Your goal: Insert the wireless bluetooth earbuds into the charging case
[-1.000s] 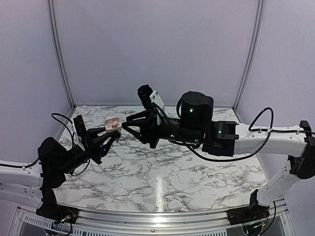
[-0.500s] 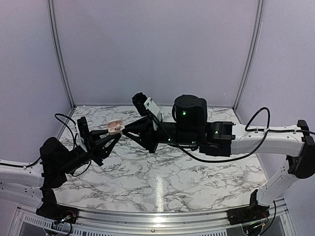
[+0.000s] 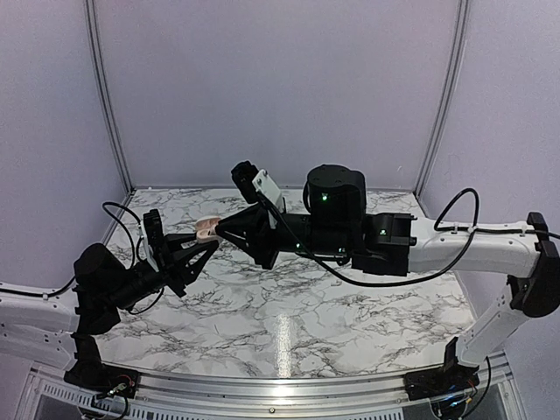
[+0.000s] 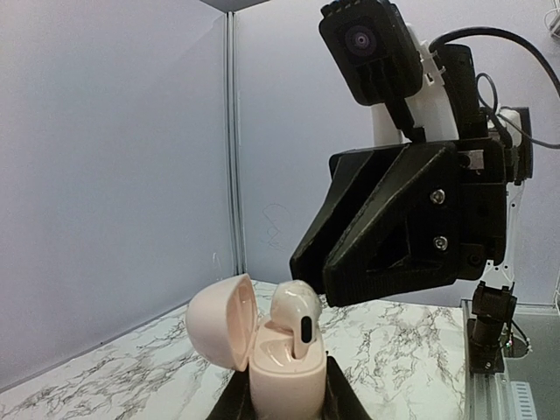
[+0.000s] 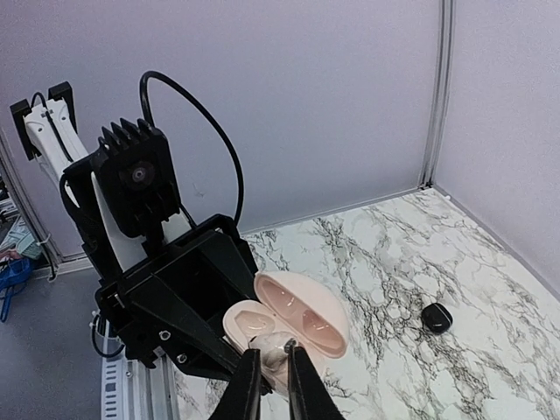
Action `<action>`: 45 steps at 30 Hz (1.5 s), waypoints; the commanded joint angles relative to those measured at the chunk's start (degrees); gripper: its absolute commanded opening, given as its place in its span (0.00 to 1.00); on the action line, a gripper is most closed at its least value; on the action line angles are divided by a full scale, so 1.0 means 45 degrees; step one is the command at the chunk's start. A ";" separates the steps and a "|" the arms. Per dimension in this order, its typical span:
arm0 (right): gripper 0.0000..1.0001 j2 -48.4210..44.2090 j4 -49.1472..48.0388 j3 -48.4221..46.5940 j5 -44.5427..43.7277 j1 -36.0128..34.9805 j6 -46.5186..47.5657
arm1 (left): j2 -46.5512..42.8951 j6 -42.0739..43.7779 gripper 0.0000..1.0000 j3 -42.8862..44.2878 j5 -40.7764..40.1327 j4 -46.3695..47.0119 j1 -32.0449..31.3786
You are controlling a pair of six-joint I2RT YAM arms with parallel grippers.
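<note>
The charging case [image 4: 284,367] is a pinkish-cream pebble with its lid hinged open to the back. My left gripper [image 4: 287,395] is shut on its base and holds it upright above the table. A cream earbud [image 4: 296,315] with a dark oval spot stands with its stem down in the case's right hollow. My right gripper [image 5: 273,378] is closing on the earbud [image 5: 276,348], reaching in from the right. In the top view the right gripper [image 3: 219,230] meets the case [image 3: 206,228] at centre left. The other hollow [image 5: 249,322] looks empty.
A small black rounded object [image 5: 437,317] lies on the marble table [image 5: 385,262] toward the back wall. Grey walls close the back and sides. The left wrist camera [image 5: 140,179] and its cable stand to the left of the case.
The right arm has moved left toward the case, and its jaws have narrowed onto the earbud. The left gripper has shifted slightly right and down with the case.
</note>
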State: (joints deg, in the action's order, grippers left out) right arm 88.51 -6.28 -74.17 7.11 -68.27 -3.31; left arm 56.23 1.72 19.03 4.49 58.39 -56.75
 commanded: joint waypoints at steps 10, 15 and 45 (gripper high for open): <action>0.10 0.0361 0.0471 -0.0820 -0.0776 -0.0083 -0.0003 | -0.0093 -0.0010 0.00 0.0479 0.0359 0.0110 0.0014; 0.09 0.0515 0.0470 -0.0944 -0.0682 -0.0077 0.0047 | -0.0054 -0.0025 0.00 0.0479 0.0504 0.0110 0.0014; 0.28 -0.2550 0.0094 0.1249 -0.1510 0.1225 0.1357 | -0.0391 -0.1328 0.00 0.0306 -0.0829 -0.0751 0.0169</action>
State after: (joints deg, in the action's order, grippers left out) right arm 81.41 -4.43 -71.09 2.96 -65.89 1.89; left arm 56.42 -2.44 19.55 3.29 56.75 -56.45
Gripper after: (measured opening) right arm 0.221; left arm 0.226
